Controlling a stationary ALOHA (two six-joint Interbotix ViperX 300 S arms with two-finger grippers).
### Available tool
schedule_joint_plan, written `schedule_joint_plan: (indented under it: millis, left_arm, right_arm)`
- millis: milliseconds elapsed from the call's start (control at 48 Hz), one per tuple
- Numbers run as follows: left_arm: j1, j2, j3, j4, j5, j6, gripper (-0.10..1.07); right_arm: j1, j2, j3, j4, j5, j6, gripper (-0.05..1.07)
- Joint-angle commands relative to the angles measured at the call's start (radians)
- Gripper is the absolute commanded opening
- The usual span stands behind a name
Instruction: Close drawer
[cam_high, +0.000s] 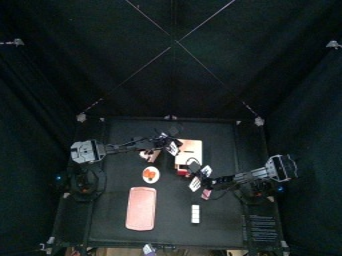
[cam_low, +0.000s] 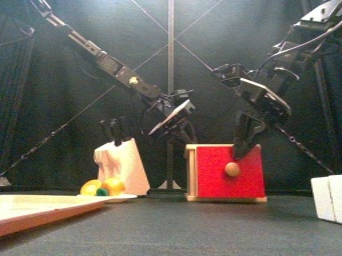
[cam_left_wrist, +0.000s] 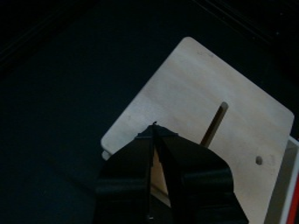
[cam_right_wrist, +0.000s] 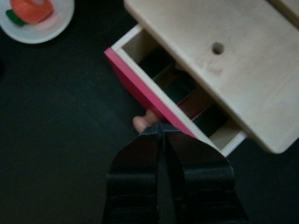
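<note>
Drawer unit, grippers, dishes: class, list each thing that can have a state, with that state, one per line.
drawer: partly open, red front pulled out from the cream box
right gripper: shut, at the drawer's knob
left gripper: shut, over the box's top
white plate: holds an orange-and-green item
pink board: lying flat

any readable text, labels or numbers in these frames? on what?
None readable.
Drawer, its red front and knob: no print.
White box at the front view's right edge: nothing legible.
Plate and pink board: plain.
</note>
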Motion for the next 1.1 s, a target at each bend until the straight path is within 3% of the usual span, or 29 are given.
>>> schedule_joint_plan:
  millis: [0,208,542,833,1083]
  left_arm:
    - [0.000,-0.011,-0.015,0.002,0.006,0.002,0.52]
    - [0.000,-0.011,-0.018,0.002,0.008,0.002,0.52]
    - [-0.002,-0.017,-0.018,0.000,0.005,0.000,0.52]
    - [-0.002,-0.097,0.002,0.017,-0.095,0.003,0.51]
    - [-0.064,-0.173,0.048,0.058,-0.114,0.003,0.44]
  right_arm:
    - [-0.051,-0.025,-0.021,-0.014,0.003,0.000,0.31]
    - [-0.100,-0.023,-0.023,-0.032,-0.003,0.000,0.31]
    - [-0.091,-0.026,-0.034,-0.034,-0.034,0.000,0.31]
    - [-0.026,-0.063,-0.054,-0.034,-0.034,0.000,0.31]
    - [0.043,-0.124,-0.035,-0.008,-0.032,0.000,0.31]
